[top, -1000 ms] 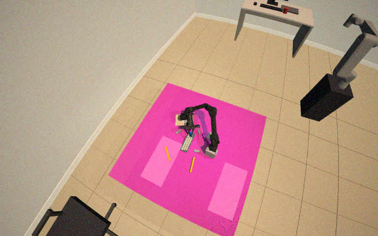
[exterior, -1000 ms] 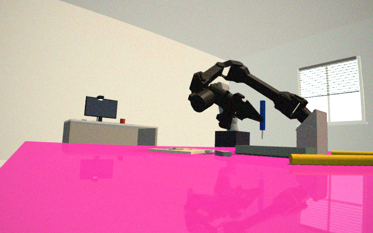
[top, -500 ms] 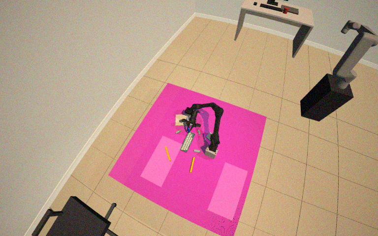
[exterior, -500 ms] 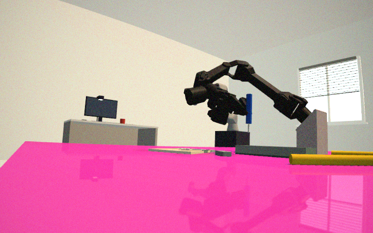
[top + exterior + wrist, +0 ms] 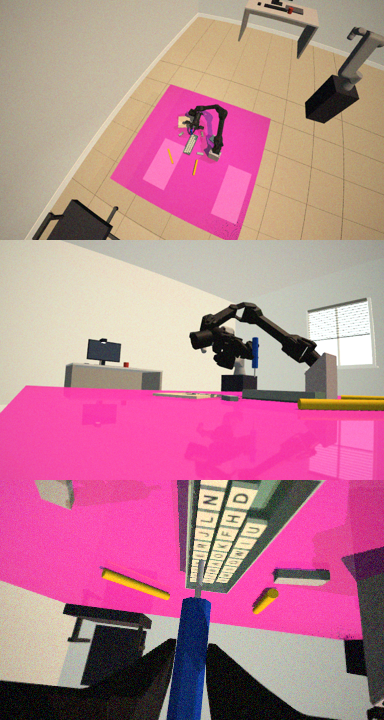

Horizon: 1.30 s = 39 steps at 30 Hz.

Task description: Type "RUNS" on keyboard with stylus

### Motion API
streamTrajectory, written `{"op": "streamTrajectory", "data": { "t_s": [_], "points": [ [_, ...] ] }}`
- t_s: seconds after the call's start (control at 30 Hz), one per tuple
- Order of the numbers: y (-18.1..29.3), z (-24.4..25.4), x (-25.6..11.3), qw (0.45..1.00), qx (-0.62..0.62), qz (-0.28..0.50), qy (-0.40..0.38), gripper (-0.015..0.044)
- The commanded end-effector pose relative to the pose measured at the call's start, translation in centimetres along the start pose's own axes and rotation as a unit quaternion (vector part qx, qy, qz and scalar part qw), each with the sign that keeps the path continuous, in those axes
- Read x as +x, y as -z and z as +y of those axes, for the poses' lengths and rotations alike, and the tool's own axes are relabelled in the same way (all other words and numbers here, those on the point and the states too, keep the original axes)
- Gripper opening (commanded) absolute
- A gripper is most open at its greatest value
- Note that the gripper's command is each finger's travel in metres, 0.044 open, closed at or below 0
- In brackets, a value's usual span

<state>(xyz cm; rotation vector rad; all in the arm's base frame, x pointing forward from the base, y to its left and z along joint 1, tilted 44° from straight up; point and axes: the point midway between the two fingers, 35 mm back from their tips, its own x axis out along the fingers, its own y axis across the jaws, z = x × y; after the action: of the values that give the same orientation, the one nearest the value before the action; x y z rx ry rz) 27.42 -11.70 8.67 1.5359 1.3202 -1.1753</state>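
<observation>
My gripper (image 5: pixel 250 351) is shut on the blue stylus (image 5: pixel 255 352), which stands upright with its thin grey tip (image 5: pixel 254 372) pointing down. The tip hangs well above the end of the grey-green keyboard (image 5: pixel 278 395). In the wrist view the stylus (image 5: pixel 190 650) runs up between my two dark fingers and its tip (image 5: pixel 199 575) lies over the near end of the keyboard (image 5: pixel 227 527), whose cream keys show letters such as N, D, L, H, U. In the overhead view the stylus (image 5: pixel 191 131) is just past the far end of the keyboard (image 5: pixel 190 144).
Two yellow rods (image 5: pixel 170 155) (image 5: pixel 195 166) lie on the pink mat in front of the keyboard. Small grey blocks (image 5: pixel 180 133) (image 5: pixel 199 153) and a tan board (image 5: pixel 183 121) lie around it. The arm's grey base (image 5: pixel 214 154) stands to the keyboard's right.
</observation>
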Motion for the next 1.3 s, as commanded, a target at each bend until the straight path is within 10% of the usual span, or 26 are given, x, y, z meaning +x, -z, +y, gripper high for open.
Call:
{"op": "streamTrajectory", "data": {
  "t_s": [0.0, 1.27],
  "points": [
    [-0.9, -0.2, 0.7, 1.000, 0.003, 0.003, 0.004, 0.0000],
    [-3.4, -0.2, 2.2, 1.000, 0.003, 0.002, 0.004, 0.0081]
  ]
}}
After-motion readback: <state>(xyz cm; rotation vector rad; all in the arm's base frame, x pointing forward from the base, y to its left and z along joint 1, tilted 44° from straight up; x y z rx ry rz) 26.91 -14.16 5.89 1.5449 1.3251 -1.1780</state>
